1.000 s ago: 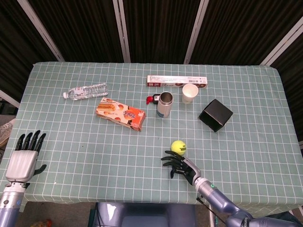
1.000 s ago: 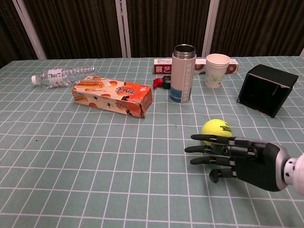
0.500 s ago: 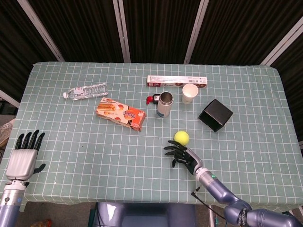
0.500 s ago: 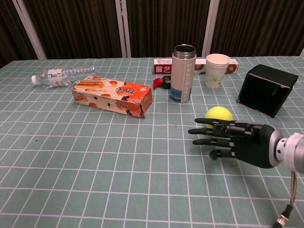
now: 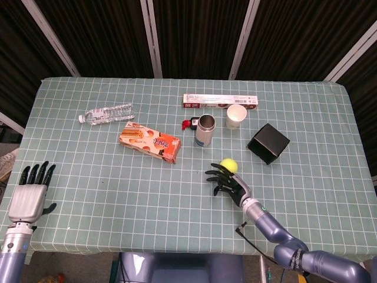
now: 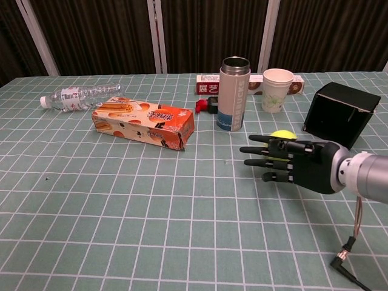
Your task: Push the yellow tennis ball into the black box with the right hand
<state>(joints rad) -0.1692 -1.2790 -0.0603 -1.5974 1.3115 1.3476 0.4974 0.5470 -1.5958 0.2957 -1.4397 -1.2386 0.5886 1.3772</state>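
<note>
The yellow tennis ball (image 5: 228,165) (image 6: 281,135) lies on the green checked cloth, just behind my right hand (image 5: 228,181) (image 6: 291,162). The hand's fingers are stretched out flat and apart, pointing left, with its far side touching the ball; it holds nothing. The chest view shows only the ball's top above the fingers. The black box (image 5: 268,143) (image 6: 338,114) lies on its side further back and to the right, its open mouth facing the ball. My left hand (image 5: 30,195) hovers open at the table's near left corner, seen only in the head view.
Behind the ball stand a steel tumbler (image 5: 204,130) (image 6: 234,93) and a paper cup (image 5: 236,115) (image 6: 276,90). A long flat carton (image 5: 220,101), a small red object (image 5: 189,124), an orange biscuit box (image 5: 149,141) (image 6: 144,123) and a water bottle (image 5: 106,113) (image 6: 77,96) lie further left.
My right hand has swept away from me toward the black box, rolling the tennis ball ahead of it. The ball now sits closer to the box. The left hand has barely moved.
</note>
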